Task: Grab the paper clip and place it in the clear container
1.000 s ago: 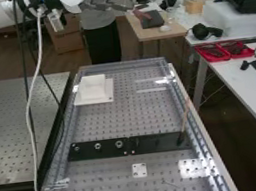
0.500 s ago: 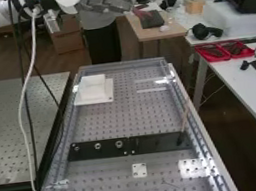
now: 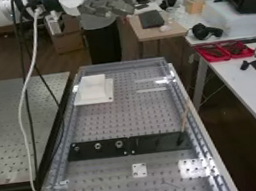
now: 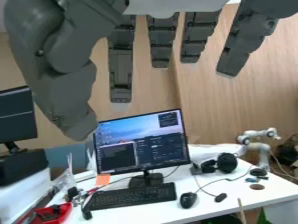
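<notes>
Perforated metal is covering the bench, rigid rails running past both ends of the black strip. Well beyond that strip, past the bench's far edge, your hand is hanging released, fingers straight. Beyond the strip's nut-bearing end, a stepped white block is sitting; a slim stick is rising at its other end. Nearer than the strip, a thin line is lying, too small for you to confirm as the paper clip. Your white cable is bowing farther from the bench than a second ago.
</notes>
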Tool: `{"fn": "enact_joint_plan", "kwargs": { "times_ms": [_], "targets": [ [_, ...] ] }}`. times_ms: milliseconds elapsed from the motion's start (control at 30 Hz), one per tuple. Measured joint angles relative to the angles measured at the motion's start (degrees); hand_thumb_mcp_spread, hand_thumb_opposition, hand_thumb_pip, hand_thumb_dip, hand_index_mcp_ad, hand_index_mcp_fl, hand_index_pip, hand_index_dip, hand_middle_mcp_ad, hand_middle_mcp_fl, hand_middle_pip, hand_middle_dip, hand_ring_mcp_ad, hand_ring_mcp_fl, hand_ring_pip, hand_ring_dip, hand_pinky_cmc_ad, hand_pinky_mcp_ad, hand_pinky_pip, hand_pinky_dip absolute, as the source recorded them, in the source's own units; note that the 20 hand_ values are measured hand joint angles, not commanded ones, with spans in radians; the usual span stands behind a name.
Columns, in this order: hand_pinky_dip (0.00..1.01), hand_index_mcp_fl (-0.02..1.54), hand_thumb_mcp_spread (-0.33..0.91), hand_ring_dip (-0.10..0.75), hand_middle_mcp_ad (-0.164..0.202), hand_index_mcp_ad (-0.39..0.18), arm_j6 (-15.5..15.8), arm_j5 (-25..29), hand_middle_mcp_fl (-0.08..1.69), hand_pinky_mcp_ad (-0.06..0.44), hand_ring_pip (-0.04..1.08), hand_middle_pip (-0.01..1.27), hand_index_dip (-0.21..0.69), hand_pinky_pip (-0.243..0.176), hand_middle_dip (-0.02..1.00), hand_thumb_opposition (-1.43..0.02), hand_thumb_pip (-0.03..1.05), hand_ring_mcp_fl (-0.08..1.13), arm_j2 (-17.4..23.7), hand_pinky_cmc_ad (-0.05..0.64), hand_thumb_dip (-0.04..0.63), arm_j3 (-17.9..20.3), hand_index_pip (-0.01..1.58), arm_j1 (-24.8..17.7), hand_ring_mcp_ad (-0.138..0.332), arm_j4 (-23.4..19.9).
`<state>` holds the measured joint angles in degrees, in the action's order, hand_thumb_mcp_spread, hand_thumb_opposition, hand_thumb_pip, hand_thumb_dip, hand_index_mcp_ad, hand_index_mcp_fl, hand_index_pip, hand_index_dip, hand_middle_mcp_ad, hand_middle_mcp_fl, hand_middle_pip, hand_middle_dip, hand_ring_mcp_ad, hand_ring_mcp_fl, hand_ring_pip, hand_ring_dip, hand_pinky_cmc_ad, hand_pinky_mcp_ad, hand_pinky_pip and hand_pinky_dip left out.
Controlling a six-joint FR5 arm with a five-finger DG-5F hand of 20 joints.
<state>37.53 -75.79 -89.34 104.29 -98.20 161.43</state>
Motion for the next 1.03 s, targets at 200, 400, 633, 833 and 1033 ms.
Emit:
{"fn": "enact_joint_plan", "kwargs": {
  "times_ms": [200, 400, 633, 833, 1033],
  "targets": [
    [0.4, 0.2, 0.32, 0.093, 0.058, -0.157, 0.8, 0.4, 0.04, 0.264, 0.09, 0.13, 0.045, -0.075, 0.16, -0.8, 0.66, 0.0, -0.2, 0.34, 0.283, -0.2, 0.8, 0.1, 0.099, 0.6],
    [0.4, 0.18, 0.3, 0.093, 0.058, -0.157, 0.9, -0.1, 0.03, 0.264, 0.09, 0.13, 0.045, -0.075, 0.16, -0.77, 0.65, 0.0, -0.9, 0.34, 0.269, -0.5, 0.67, 0.4, 0.099, 1.7],
    [0.4, 0.15, 0.29, 0.093, 0.058, -0.152, 0.9, -1.2, 0.02, 0.264, 0.09, 0.13, 0.051, -0.075, 0.16, -0.75, 0.65, 0.0, -1.2, 0.34, 0.253, -0.4, 0.35, 1.0, 0.099, 2.0],
    [0.4, 0.14, 0.28, 0.093, 0.058, -0.141, 0.6, -2.0, 0.0, 0.264, 0.09, 0.13, 0.051, -0.075, 0.16, -0.75, 0.65, 0.0, -1.1, 0.34, 0.248, 0.0, 0.18, 1.4, 0.101, 2.0],
    [0.39, 0.12, 0.28, 0.093, 0.058, -0.141, 0.5, -2.7, 0.0, 0.264, 0.09, 0.13, 0.047, -0.075, 0.16, -0.74, 0.62, 0.0, -0.9, 0.34, 0.236, 0.4, 0.13, 1.8, 0.101, 2.1]
  ]
}}
